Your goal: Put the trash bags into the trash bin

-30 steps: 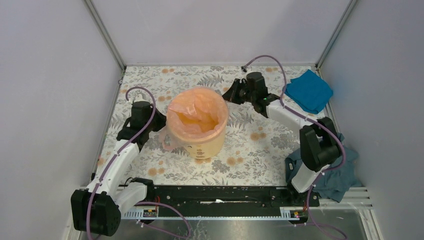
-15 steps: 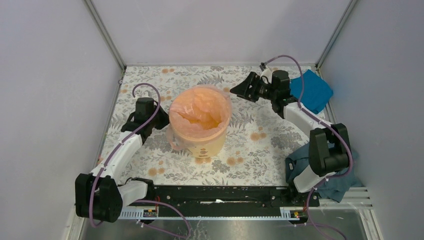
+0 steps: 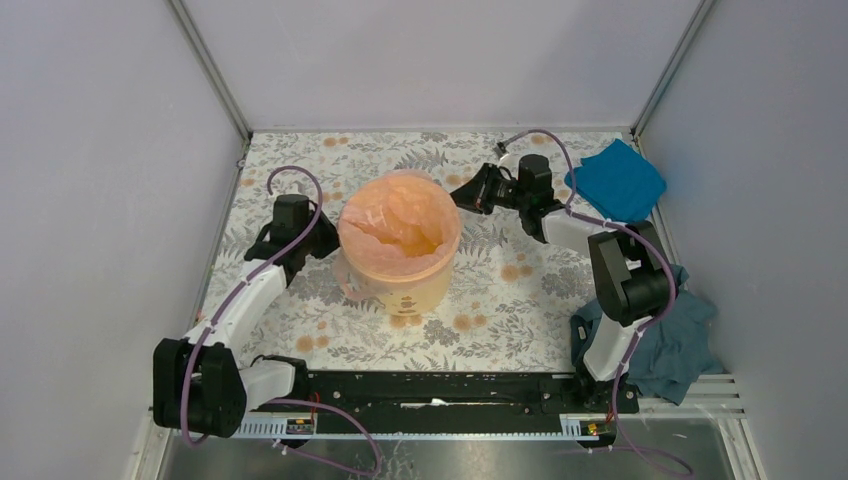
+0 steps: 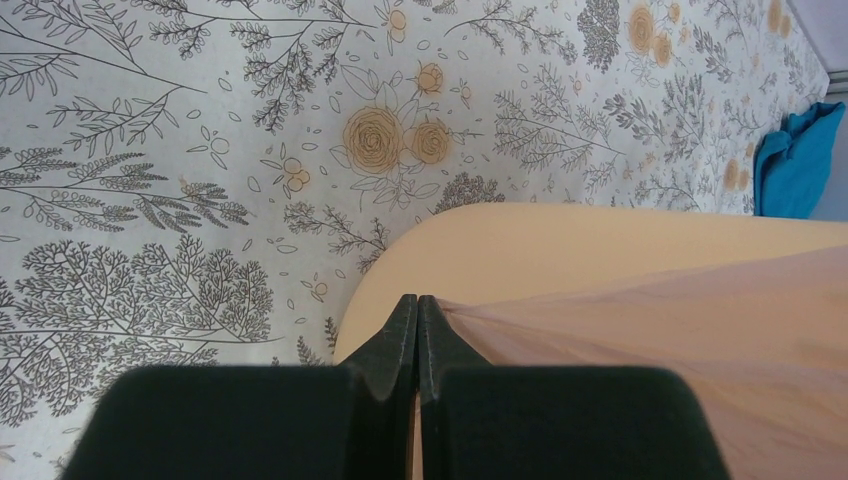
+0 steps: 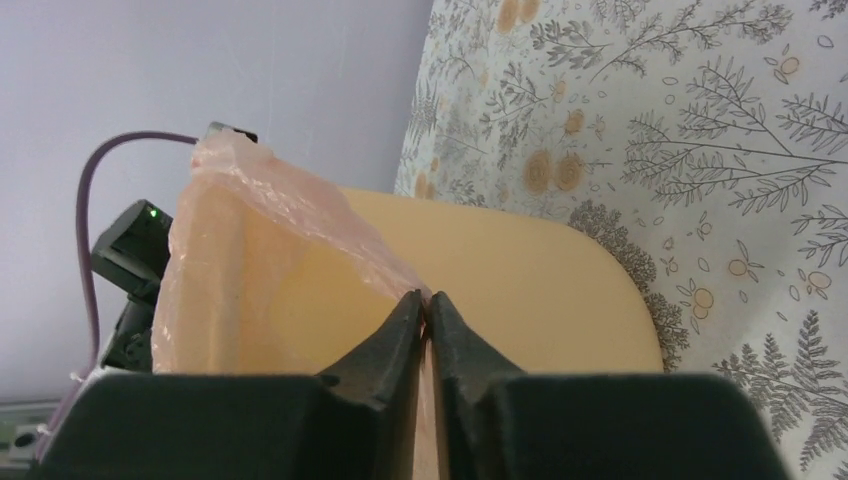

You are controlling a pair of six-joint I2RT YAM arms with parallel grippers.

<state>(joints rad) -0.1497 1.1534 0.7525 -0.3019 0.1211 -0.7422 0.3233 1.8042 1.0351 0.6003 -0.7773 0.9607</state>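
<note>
both arms bend in toward the middle of the top view. the left gripper (image 4: pixel 418 305) is squeezed tight on the edge of the pink trash bag (image 4: pixel 650 335). the right gripper (image 5: pixel 428 300) pinches the bag too. the bag sits inside the yellow trash bin (image 3: pixel 415 290).

Dark lettering low on the trash bin (image 3: pixel 420 285) is unreadable.
</note>
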